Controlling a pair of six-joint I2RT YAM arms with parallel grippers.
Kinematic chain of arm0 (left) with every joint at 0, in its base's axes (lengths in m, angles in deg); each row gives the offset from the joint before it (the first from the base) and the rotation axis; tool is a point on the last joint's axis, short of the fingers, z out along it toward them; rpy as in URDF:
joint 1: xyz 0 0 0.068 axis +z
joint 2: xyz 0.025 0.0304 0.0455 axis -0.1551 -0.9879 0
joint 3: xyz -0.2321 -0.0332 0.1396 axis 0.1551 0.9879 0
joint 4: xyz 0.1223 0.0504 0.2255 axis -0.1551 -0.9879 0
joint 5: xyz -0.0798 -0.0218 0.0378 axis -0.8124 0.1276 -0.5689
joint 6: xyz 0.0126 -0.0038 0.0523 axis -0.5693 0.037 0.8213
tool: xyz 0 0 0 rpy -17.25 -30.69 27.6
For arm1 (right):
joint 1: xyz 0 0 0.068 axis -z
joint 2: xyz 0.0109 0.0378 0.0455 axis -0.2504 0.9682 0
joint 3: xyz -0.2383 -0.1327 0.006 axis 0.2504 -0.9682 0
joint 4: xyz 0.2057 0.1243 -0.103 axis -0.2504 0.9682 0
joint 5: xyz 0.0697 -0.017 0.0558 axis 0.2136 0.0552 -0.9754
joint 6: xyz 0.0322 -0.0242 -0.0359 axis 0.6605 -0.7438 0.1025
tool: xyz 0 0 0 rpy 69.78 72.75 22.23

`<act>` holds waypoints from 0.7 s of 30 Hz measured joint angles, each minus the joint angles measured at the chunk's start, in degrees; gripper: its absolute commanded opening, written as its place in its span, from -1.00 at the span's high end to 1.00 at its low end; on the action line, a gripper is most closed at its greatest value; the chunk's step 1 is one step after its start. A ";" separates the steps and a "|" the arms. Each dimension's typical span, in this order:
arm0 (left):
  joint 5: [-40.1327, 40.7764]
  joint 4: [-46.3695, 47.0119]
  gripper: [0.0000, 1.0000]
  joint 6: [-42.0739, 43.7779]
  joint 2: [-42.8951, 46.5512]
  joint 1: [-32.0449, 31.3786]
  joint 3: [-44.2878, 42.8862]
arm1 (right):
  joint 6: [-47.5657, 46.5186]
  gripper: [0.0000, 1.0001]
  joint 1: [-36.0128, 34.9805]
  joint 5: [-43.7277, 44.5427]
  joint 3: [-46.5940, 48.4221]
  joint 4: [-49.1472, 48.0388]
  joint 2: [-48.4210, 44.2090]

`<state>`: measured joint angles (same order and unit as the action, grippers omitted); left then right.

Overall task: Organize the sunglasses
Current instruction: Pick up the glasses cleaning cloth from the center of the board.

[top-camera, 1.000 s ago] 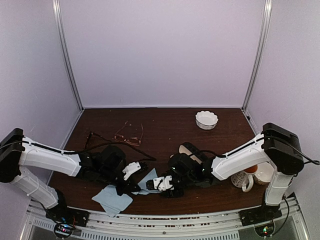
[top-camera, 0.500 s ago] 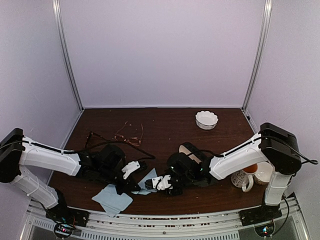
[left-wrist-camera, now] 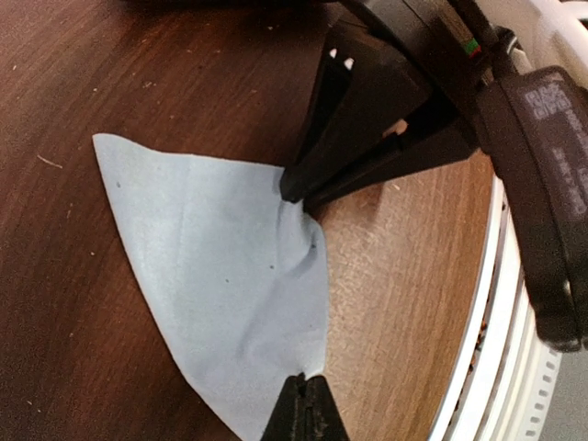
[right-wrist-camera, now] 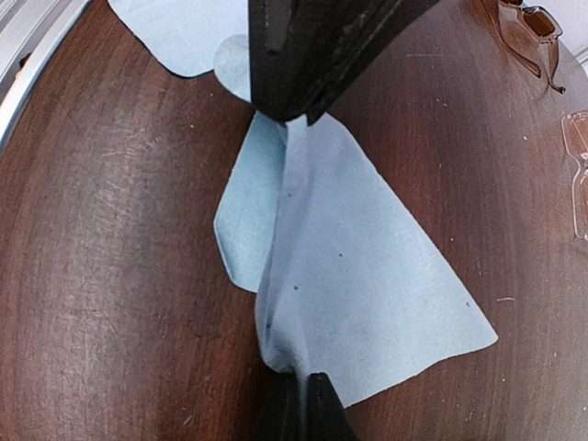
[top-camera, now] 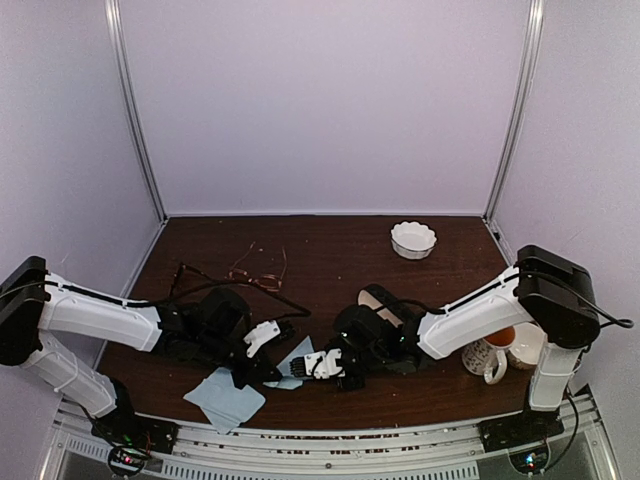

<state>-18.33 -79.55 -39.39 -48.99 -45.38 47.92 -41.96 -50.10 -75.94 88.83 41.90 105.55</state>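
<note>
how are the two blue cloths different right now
The middle cloth is pinched at opposite edges by the left gripper and the right gripper; no gripper holds the front cloth. The middle cloth is creased and gathered toward the two grips; the front cloth lies flat. The middle cloth sits between the grippers; the front cloth lies nearer the front edge of the table. Both are plain light blue.

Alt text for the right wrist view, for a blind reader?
A light-blue cloth on a dark table is pinched at opposite ends by the right fingers, below, and the left fingers, above. Sunglasses lie at the right edge.
</note>
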 measured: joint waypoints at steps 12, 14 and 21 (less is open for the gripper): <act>-0.35 -0.02 1.00 0.00 -0.09 0.00 0.00 | 1.70 1.00 0.02 0.22 0.00 -0.11 0.04; -0.33 -0.02 1.00 0.00 -0.09 0.00 0.00 | 2.21 1.00 0.02 0.33 0.00 -0.13 -0.02; -0.09 -2.43 1.00 -0.17 -0.63 0.00 -1.60 | 3.82 1.00 0.04 0.66 0.00 0.02 -1.79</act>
<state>-18.42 -81.98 -39.56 -49.62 -45.38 46.33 -38.13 -50.06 -75.28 88.83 41.92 103.75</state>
